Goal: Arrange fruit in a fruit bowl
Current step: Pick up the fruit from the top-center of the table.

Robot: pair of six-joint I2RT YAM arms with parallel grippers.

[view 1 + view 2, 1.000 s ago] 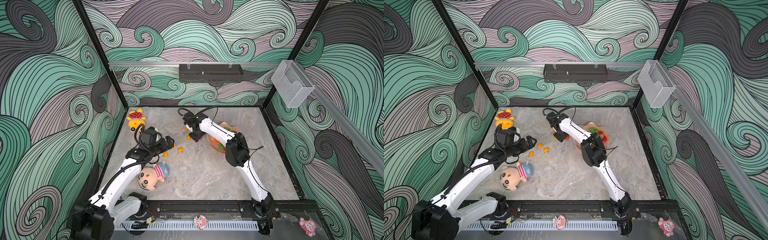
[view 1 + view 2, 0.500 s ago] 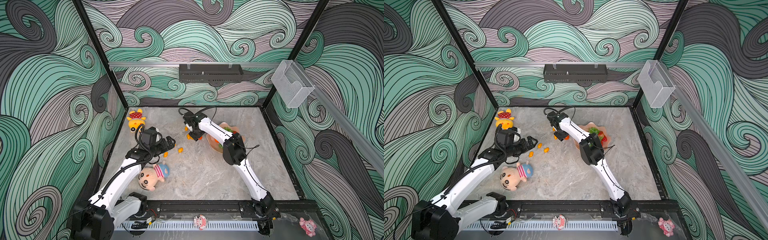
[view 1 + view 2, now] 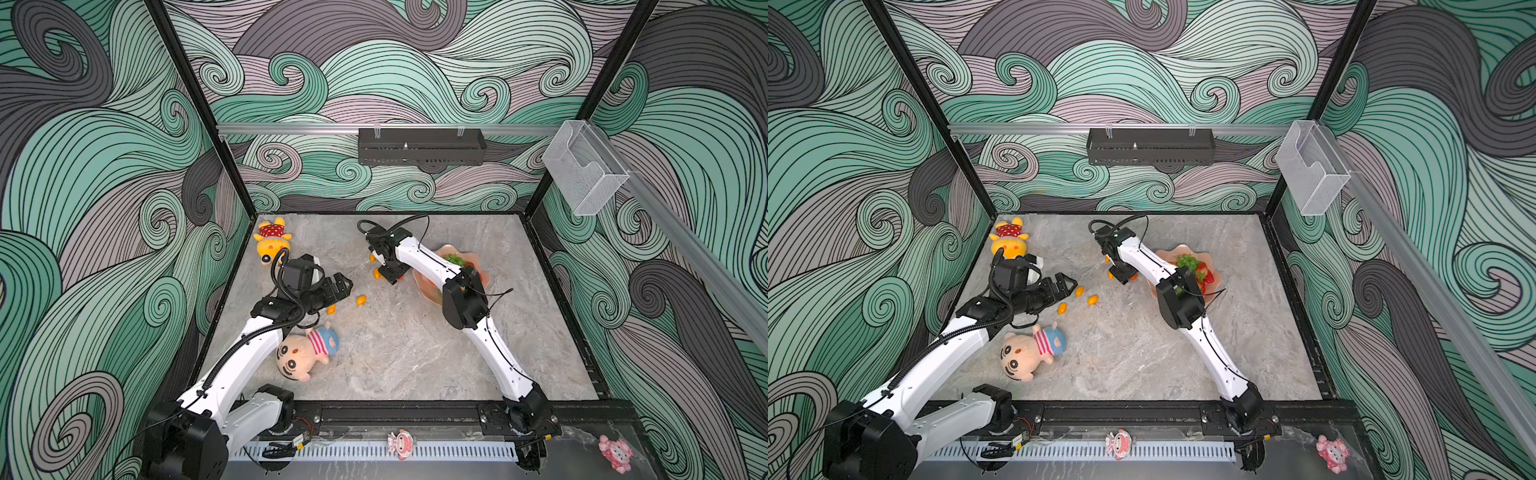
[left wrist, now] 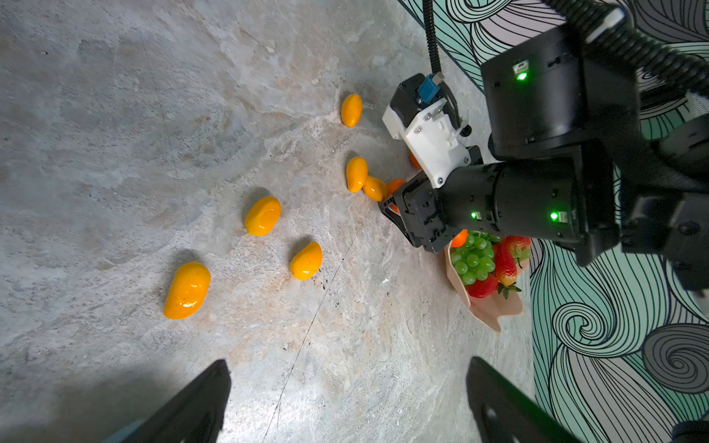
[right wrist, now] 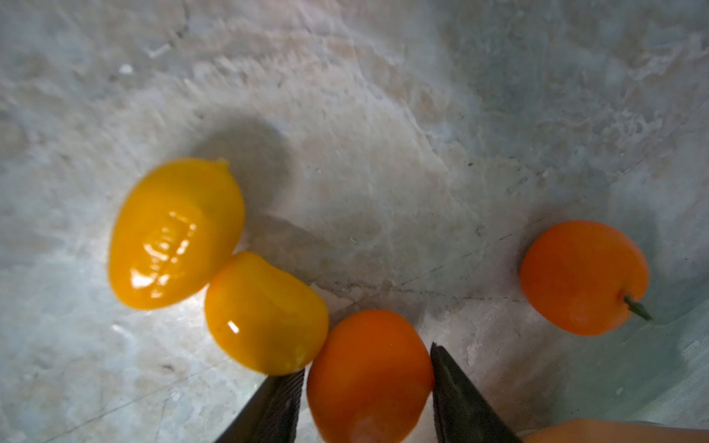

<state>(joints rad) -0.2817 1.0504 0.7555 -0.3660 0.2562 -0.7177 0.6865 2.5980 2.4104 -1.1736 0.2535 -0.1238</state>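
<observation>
The peach-pink fruit bowl (image 3: 478,258) (image 3: 1169,252) (image 4: 495,312) holds a green grape bunch (image 4: 474,259) and red strawberries (image 4: 503,264). Just left of it my right gripper (image 3: 388,275) (image 3: 1121,277) (image 5: 368,358) is down at the table, half open around an orange tangerine (image 5: 370,383). A second tangerine (image 5: 583,276) lies apart, and two kumquats (image 5: 176,234) (image 5: 264,312) touch each other beside the first tangerine. My left gripper (image 3: 347,286) (image 3: 1071,284) (image 4: 349,364) hangs open and empty near three loose kumquats (image 4: 187,289) (image 4: 305,261) (image 4: 262,214).
A yellow plush doll (image 3: 272,245) lies at the back left, a plush boy doll (image 3: 307,353) under my left arm. A clear wall box (image 3: 584,174) and a black rack (image 3: 422,145) hang on the walls. Bare marble lies between the arms.
The right arm's elbow has shifted slightly to the left while its gripper stays down at the tangerines. The left arm has not moved.
</observation>
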